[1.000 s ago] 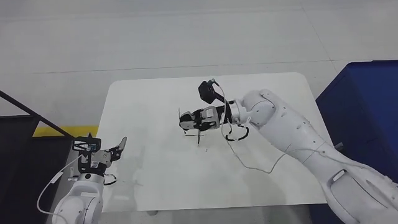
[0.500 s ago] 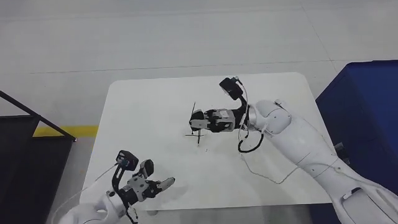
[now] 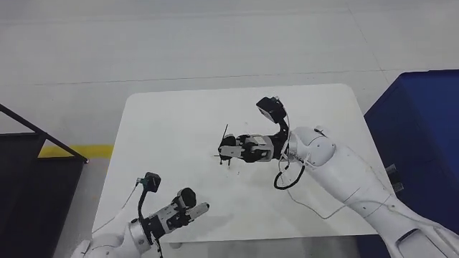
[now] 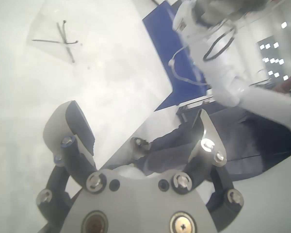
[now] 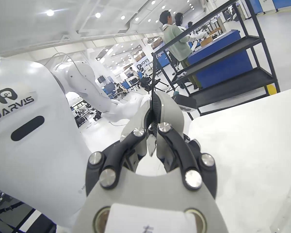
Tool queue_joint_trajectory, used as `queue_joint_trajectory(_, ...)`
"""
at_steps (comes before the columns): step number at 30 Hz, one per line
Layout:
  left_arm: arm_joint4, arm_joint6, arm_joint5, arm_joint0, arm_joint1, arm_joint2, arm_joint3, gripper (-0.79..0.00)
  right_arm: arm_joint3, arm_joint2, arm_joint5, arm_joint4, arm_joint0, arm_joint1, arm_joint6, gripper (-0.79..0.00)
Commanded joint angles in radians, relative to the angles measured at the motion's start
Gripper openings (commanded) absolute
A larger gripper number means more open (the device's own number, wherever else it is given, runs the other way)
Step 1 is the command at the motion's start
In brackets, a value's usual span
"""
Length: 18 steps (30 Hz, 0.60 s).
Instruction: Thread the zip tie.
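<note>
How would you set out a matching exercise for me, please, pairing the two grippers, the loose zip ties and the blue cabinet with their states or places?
Column 1:
1 left gripper
2 right gripper
3 loose zip ties
4 blue cabinet

Column 2:
A shut on the held zip tie
B beside the table
C open, by the table's edge
D lying crossed on the table

Pairs: 1-C; 2-A; 3-D; 4-B
</note>
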State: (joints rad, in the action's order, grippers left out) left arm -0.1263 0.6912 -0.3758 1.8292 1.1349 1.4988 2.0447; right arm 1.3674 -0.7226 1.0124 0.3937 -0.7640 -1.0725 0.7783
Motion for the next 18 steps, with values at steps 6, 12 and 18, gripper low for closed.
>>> queue_joint_trajectory(6, 0.421, 0.096, 0.273, -0.093, 0.005, -0.073, -0.014, 0.000, 0.031, -0.055, 0.000, -0.204, -0.062, -0.005, -0.078, -0.785)
queue_joint_trajectory(12, 0.421, 0.096, 0.273, -0.093, 0.005, -0.073, -0.014, 0.000, 0.034, -0.055, -0.004, -0.205, -0.064, -0.005, -0.080, -0.785)
queue_joint_trajectory(18, 0.549, 0.058, 0.342, -0.113, 0.013, -0.118, -0.021, 0.000, 0.059, -0.054, -0.027, -0.247, -0.087, -0.010, -0.103, -0.785)
